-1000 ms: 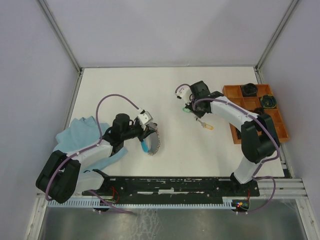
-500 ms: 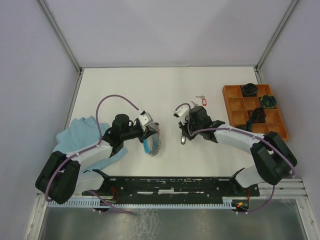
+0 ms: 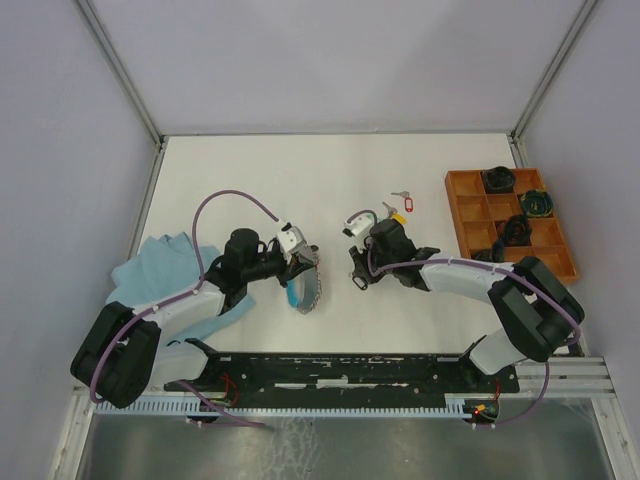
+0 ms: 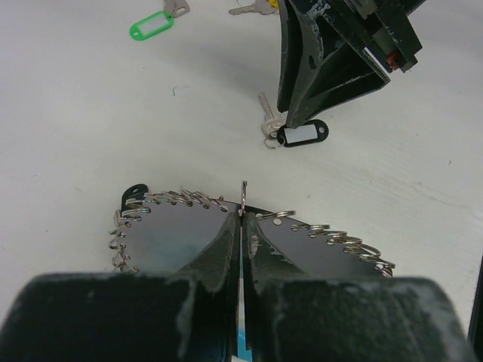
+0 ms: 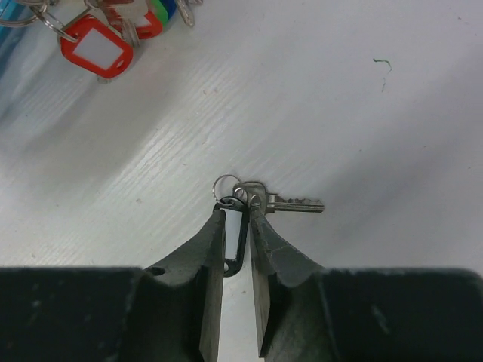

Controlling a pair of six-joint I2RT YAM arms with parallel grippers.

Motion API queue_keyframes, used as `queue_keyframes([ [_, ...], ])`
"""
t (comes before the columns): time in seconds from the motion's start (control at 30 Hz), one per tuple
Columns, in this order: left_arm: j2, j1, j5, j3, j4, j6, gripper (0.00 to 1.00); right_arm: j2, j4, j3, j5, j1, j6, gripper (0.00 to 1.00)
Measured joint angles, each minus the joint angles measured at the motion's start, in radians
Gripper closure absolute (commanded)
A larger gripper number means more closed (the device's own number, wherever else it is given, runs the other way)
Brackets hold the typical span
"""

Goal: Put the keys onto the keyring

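On the white table (image 3: 250,180): both arms reach from the near edge toward the middle.
Left edge, near corner: crumpled light-blue cloth (image 3: 160,260), partly under the left arm.
Right edge: orange compartmented tray (image 3: 452,200), with dark coiled bundles (image 3: 512,230) in several compartments.
Keyring: large thin grey metal keyring with a blue sleeve (image 3: 306,285), left of the table's middle. It is hung with many small silver rings, and its long axis runs roughly far edge to near edge.
Left gripper (image 4: 241,219): fingers pressed together on the keyring's thin wire.
Right gripper (image 5: 238,213): fingers slightly parted, tips down at the table, astride the black tag.
Black-tagged key (image 4: 302,136): flat on the table just right of the keyring. The tag and blade form an L, and the blade points away from the left gripper.
Other keys: red- and yellow-tagged keys (image 3: 402,207) lie toward the far edge, and a green-tagged key (image 4: 151,26) lies nearby.
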Motion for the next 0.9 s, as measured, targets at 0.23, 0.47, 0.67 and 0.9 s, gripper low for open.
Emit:
queue_keyframes([
  [0.23,-0.002,0.0,-0.006,-0.002,0.0,0.0,0.97,-0.006,-0.077,0.045,0.032,0.002,0.011,0.57],
  [0.47,-0.014,-0.001,-0.054,-0.009,0.006,0.0,0.97,-0.002,-0.23,0.162,0.132,0.08,-0.034,0.55],
  [0.67,-0.035,-0.001,-0.152,-0.033,0.031,-0.004,0.97,0.1,-0.328,0.277,0.266,0.186,-0.078,0.58],
  [0.9,-0.071,0.0,-0.254,-0.073,0.065,-0.008,0.97,0.214,-0.393,0.351,0.396,0.253,-0.098,0.61],
])
